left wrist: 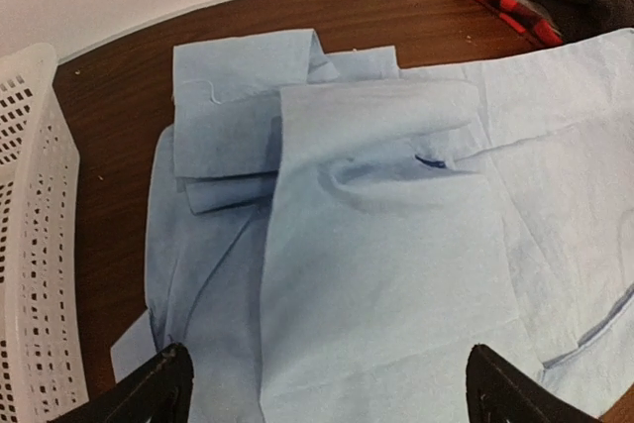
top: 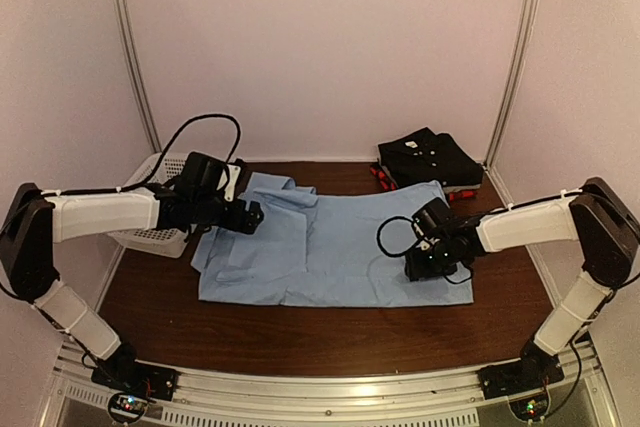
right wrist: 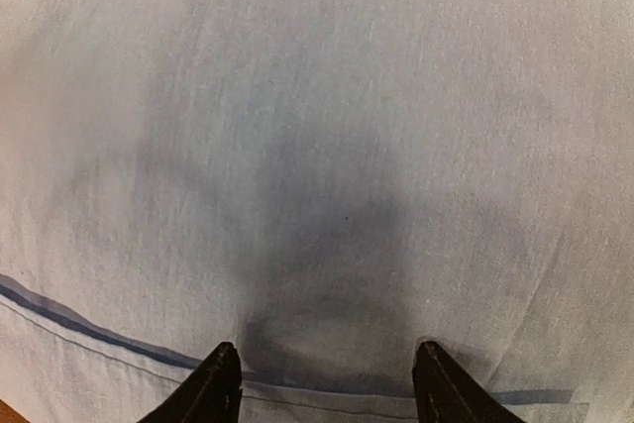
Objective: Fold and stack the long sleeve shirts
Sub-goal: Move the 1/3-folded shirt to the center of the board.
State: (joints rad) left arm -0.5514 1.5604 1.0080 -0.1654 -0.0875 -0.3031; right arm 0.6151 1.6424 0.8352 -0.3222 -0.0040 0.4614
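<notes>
Fold step on the light blue shirt (top: 330,242): it is lying spread mid-tabletop (top: 300,332), left side already doubled inward. I am hovering the left gripper (top: 255,217) over that folded panel, jaws released wide and holding nothing. The right gripper (top: 430,265) is sitting low on the shirt's right part, jaws parted with flat cloth showing between them; I am seeing no pinch.

I am judging the right side is next. I should be pinching right at the edge, lifting enough to clear the tabletop, laying it parallel to the left fold, and not dragging the whole shirt.

The top view is showing the folded black stack (top: 430,157) just beside the far right corner and the basket (top: 155,232) at left. The left wrist view is adding bunched sleeve layers and red plaid (left wrist: 500,2) under the black. Only the right wrist view is showing the dark seam line (right wrist: 89,329) by the fingertips.
</notes>
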